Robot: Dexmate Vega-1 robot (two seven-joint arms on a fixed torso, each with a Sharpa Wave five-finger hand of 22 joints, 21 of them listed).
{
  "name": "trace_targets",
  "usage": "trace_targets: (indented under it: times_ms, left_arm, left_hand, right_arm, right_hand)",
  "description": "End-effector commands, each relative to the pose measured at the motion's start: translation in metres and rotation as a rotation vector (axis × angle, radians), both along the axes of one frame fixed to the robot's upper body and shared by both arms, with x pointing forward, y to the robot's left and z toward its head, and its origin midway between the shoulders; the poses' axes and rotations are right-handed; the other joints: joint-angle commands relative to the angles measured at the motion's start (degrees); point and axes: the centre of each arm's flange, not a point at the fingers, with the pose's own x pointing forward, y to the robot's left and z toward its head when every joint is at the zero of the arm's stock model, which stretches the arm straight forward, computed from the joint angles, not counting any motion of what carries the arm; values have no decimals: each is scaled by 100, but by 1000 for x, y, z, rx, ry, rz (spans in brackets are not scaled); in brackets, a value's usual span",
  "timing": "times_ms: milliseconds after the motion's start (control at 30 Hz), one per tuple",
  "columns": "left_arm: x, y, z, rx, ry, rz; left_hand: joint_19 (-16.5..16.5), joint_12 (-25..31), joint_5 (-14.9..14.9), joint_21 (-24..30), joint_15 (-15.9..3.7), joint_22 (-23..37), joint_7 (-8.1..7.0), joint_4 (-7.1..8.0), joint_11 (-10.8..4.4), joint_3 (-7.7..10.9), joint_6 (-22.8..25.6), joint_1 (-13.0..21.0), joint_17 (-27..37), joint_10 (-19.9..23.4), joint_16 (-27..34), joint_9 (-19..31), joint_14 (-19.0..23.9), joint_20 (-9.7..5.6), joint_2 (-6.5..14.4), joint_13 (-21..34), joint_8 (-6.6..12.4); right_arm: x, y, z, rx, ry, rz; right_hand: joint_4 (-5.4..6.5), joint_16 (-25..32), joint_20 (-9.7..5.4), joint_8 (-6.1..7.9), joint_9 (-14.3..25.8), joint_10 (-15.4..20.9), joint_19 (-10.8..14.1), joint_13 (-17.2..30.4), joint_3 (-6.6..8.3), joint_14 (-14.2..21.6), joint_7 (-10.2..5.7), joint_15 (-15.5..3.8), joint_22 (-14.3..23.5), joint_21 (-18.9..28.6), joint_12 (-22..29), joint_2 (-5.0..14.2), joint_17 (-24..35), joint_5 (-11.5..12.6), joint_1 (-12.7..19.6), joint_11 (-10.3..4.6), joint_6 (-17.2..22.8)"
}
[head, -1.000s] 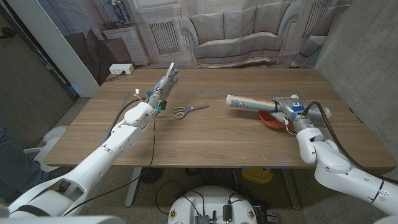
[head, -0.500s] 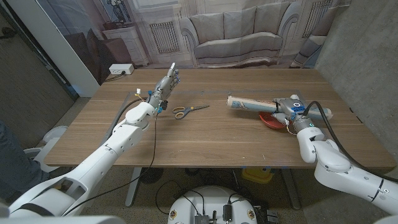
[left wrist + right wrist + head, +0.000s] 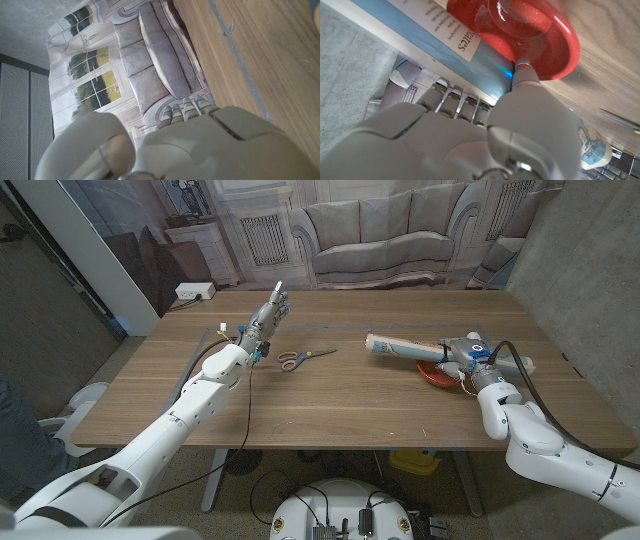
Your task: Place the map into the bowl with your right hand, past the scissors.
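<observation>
Wooden bench (image 3: 330, 395) carries everything, backdrop print of a sofa (image 3: 375, 240) behind its far edge. Landmark: the scissors (image 3: 303, 357), lying flat near the bench middle, orange handles toward the left arm, blades pointing toward the map.

Left arm (image 3: 190, 415) reaches in beside the scissors, on the handle side. Left hand (image 3: 268, 315) is raised just off that side of the scissors, slightly farther back, fingers (image 3: 276, 298) straight and close together pointing level toward the backdrop, holding nothing. Left wrist view shows the back of the left hand (image 3: 200, 145) with bench and sofa print beyond.

Right arm (image 3: 540, 445) comes in well apart from the scissors on the blade side. Right hand (image 3: 462, 358) grips the rolled map (image 3: 400, 346), a light tube with blue print, one end sticking out toward the scissors, the other end past the hand away from them. Right wrist view: fingers (image 3: 525, 75) clamped around the map (image 3: 445, 45), roll sitting right over the bowl (image 3: 540, 40).

Red bowl (image 3: 438, 374) sits on the bench beyond the scissors on the blade side, under the right hand. Map lies across above the bowl's rim, held; can't tell if it touches the bowl.
</observation>
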Motion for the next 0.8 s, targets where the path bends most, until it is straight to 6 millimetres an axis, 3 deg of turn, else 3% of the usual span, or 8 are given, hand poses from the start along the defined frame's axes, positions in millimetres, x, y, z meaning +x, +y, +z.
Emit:
trace_targets:
  times_ms: [33, 733, 800]
  left_arm:
    - [0, 0, 1, 2, 0, 0]
    - [4, 6, -3, -12, 2, -9]
    - [5, 7, -5, -13, 4, -10]
  left_hand:
    - [-53, -21, -2, -3, 1, 32, -17, -1, 3, -50, 9, 31, 29, -9, -8, 14, -45, -115, 22, 28, 4]
    - [-59, -23, -4, -2, 5, 33, -15, -1, -2, -68, 4, 42, 29, -16, -9, 14, -49, -114, 33, 28, 2]
    - [-60, -23, -5, -2, 2, 33, -15, 0, 1, -70, 5, 43, 29, -17, -8, 14, -48, -113, 35, 28, 2]
  right_arm:
    - [0, 0, 1, -1, 6, -4]
    - [-4, 7, 8, -11, 9, -18]
    - [-4, 7, 8, -11, 11, -20]
  right_hand:
    - [3, 7, -720, 2, 25, -49, -25, 8, -44, -46, -59, -728, 14, -17, 6, -43, 18, 19, -39, 13, 25]
    - [81, -19, -631, -45, 23, -333, -272, 17, -254, -365, -18, -601, 6, -173, -42, -304, 15, 124, -321, 37, -237]
    - [93, -18, -612, -37, 23, -385, -303, 18, -277, -402, -7, -582, 5, -193, -49, -325, 16, 149, -354, 98, -248]
